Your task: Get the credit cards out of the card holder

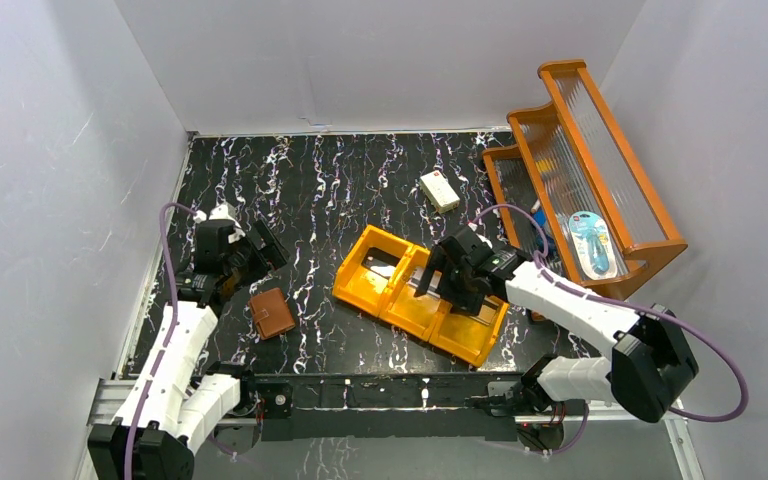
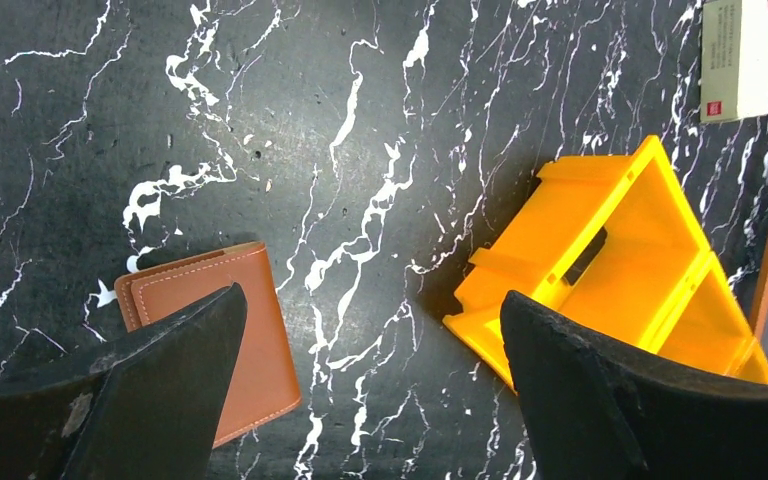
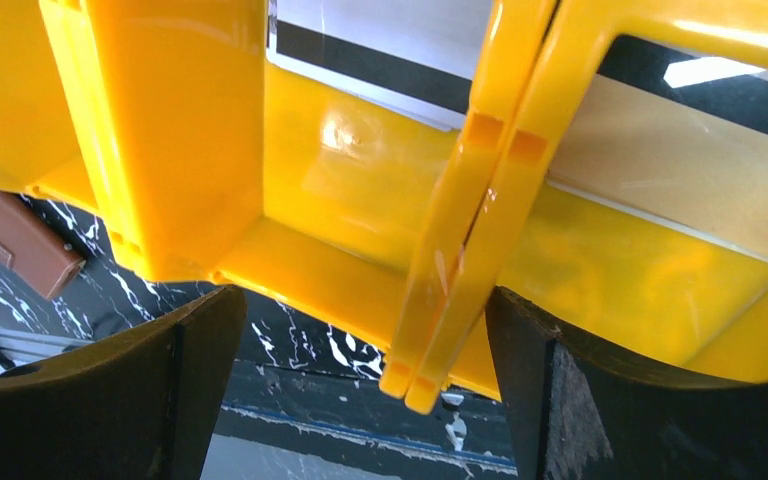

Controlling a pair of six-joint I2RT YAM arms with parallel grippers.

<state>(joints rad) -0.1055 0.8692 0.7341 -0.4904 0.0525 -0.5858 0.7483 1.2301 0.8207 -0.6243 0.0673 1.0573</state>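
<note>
Left wrist: folded card holder (image 2: 265, 345) near left gripper (image 2: 372, 300)

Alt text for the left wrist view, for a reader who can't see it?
The open left gripper hovers over a black, white-veined table, one finger partly hiding a closed brown wallet. An orange plastic tray lies to the right, with a cream box at the top right corner.

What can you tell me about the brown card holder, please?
The card holder is a small brown leather-look wallet with pale edge stitching, folded shut, lying flat on the black marbled table left of the orange tray. No cards show. Nothing touches it but the table; the open left gripper hovers above.
</note>
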